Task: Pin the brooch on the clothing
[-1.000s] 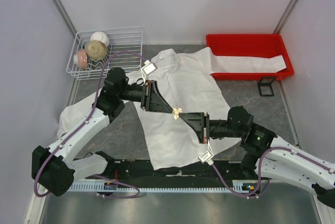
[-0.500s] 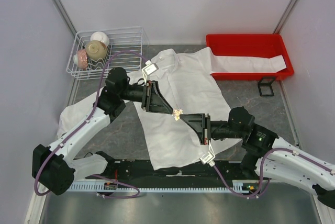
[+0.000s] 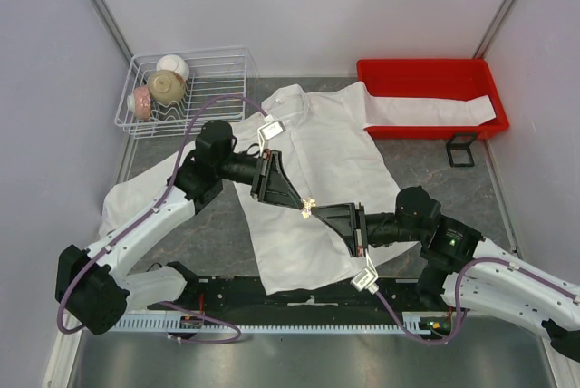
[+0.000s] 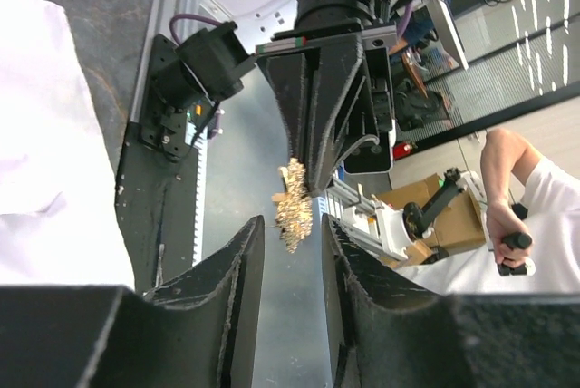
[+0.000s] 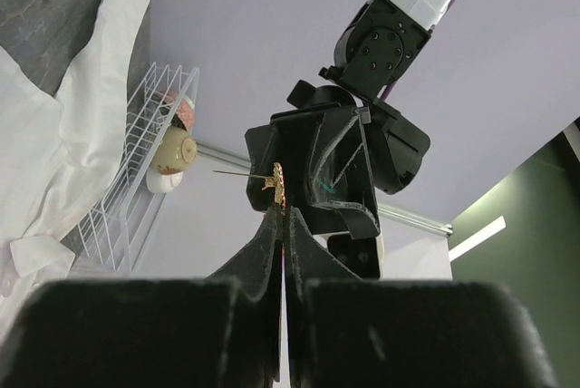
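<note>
The brooch [image 3: 307,208] is a tiny gold openwork ornament held in the air above the white shirt [image 3: 317,148], which lies spread on the table. My right gripper [image 3: 314,211] is shut on the brooch [image 5: 279,187], whose thin pin sticks out to the left in the right wrist view. My left gripper [image 3: 300,204] faces it tip to tip and is open. In the left wrist view the brooch [image 4: 293,207] hangs from the right fingers just beyond my left gripper [image 4: 292,225], in line with the gap and not touched by it. The shirt also shows at the left wrist view's left edge [image 4: 45,134].
A white wire basket [image 3: 222,62] with several bowls stands at the back left. A red tray [image 3: 426,71] at the back right holds one shirt sleeve. A small black stand [image 3: 461,150] sits in front of the tray.
Both grippers and the brooch have drifted a little toward the near edge. The left wrist has turned and shifted right. The right gripper stays shut on the brooch.
</note>
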You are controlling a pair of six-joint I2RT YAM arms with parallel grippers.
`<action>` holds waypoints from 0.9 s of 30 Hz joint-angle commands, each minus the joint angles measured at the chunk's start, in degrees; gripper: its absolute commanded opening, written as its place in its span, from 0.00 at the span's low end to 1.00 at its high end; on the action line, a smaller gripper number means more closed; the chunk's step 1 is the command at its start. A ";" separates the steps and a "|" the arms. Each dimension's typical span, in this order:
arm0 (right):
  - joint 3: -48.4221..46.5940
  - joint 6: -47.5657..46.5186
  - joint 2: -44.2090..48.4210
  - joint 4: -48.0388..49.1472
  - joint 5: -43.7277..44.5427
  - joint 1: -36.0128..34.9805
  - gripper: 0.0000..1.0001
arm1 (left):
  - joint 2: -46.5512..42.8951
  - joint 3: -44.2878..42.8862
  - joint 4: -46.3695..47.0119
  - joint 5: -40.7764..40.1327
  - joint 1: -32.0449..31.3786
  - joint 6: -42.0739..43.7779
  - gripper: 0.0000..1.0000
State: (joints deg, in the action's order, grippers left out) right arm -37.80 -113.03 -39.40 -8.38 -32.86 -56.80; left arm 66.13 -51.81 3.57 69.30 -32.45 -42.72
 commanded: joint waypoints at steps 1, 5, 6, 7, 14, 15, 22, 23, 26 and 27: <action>-1.40 -1.40 -0.06 -0.32 -3.00 -0.33 0.00 | 0.05 -2.42 1.44 1.81 -2.44 1.32 0.35; -1.75 -1.58 -0.24 -0.32 -2.73 -0.33 0.00 | 0.40 -2.50 1.44 1.28 -2.97 1.50 0.27; -1.75 -1.58 -0.24 -0.41 -2.73 -0.33 0.00 | 0.49 -2.59 1.44 1.28 -2.97 1.76 0.22; -1.75 -1.49 -0.15 -0.49 -2.73 -0.33 0.00 | 0.58 -2.68 1.44 1.10 -2.97 2.02 0.13; -1.48 12.00 0.55 3.98 6.03 -0.33 0.33 | -0.91 -3.38 -1.28 -1.44 -1.66 6.41 0.02; -2.27 15.61 0.46 5.03 8.67 -0.33 0.40 | -1.26 -3.30 -1.72 -1.97 -1.22 6.77 0.02; -4.65 39.10 0.55 4.17 34.94 -0.33 0.70 | -4.61 -3.47 -6.98 -20.22 3.00 6.34 0.02; -5.08 40.60 0.29 3.82 39.23 -0.25 0.70 | -4.08 -4.86 -8.39 -23.73 3.00 4.24 0.02; -9.38 51.48 -1.82 3.99 45.31 -0.33 0.66 | -3.03 -7.50 -11.65 -34.55 2.83 -0.93 0.02; -11.14 54.47 -2.61 4.07 45.52 -0.16 0.65 | -2.50 -8.21 -12.79 -40.41 2.74 -2.27 0.02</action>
State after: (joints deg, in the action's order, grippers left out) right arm -41.85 -75.72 -40.25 -6.35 0.10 -56.90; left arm 62.81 -55.22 -4.05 48.34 -29.61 -39.03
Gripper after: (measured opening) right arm 0.668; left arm 0.033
